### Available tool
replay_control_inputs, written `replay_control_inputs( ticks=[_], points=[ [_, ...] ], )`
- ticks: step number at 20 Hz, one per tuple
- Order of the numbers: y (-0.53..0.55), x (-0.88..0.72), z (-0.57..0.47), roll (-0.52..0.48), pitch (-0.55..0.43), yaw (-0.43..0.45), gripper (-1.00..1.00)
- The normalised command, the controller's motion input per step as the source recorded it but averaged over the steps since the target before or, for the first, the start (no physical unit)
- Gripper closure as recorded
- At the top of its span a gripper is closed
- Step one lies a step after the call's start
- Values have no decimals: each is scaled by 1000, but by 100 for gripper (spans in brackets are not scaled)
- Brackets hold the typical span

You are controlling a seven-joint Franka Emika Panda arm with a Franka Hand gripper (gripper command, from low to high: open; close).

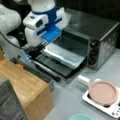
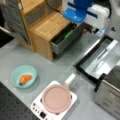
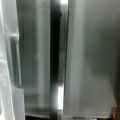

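Toaster oven [image 1: 100,37] sits at upper right of a front view, steel body, door [image 1: 53,65] dropped flat and open toward lower left; a metal tray [image 1: 65,53] is pulled partway out over the door. Gripper [image 1: 33,51] hangs at the left edge of that tray, centre-left of frame, under the white wrist with its blue mount; dark fingers with blue tips [image 1: 27,56] sit low at the tray's near corner, and I cannot tell whether the jaws are apart or closed on the tray edge. In a front view from the opposite side the gripper [image 2: 101,31] is at upper right, just above the far end of the open door [image 2: 85,65], with the tray [image 2: 105,61] shining at right-centre. Wrist view shows only close surfaces: plain grey surface [image 3: 92,57] filling the right half, a dark gap down the middle, more grey sheet on the left; no fingers to be made out there. Wooden cabinet [image 1: 22,85] at lower left, its grey drawer [image 2: 66,40] pulled open just beside the oven door. Pink-lidded pan [image 1: 103,92] rests on a white hotplate [image 1: 113,110] at lower right, well apart from the gripper. Teal bowl [image 2: 23,76] holding something orange [image 2: 24,78] stands at lower left on the grey counter [image 2: 15,57].
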Motion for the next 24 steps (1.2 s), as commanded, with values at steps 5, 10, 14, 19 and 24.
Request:
replay_control_inputs(
  ticks=[5, 10, 14, 19, 24],
  points=[
    [189, -100, 39, 74, 79, 81, -100],
    [565, -344, 140, 87, 39, -23, -100],
    [452, -315, -32, 52, -18, -109, -100],
    [46, 71, -195, -3, -125, -15, -100],
    [-295, 797, -306, -16, -116, 56, -100]
  ],
)
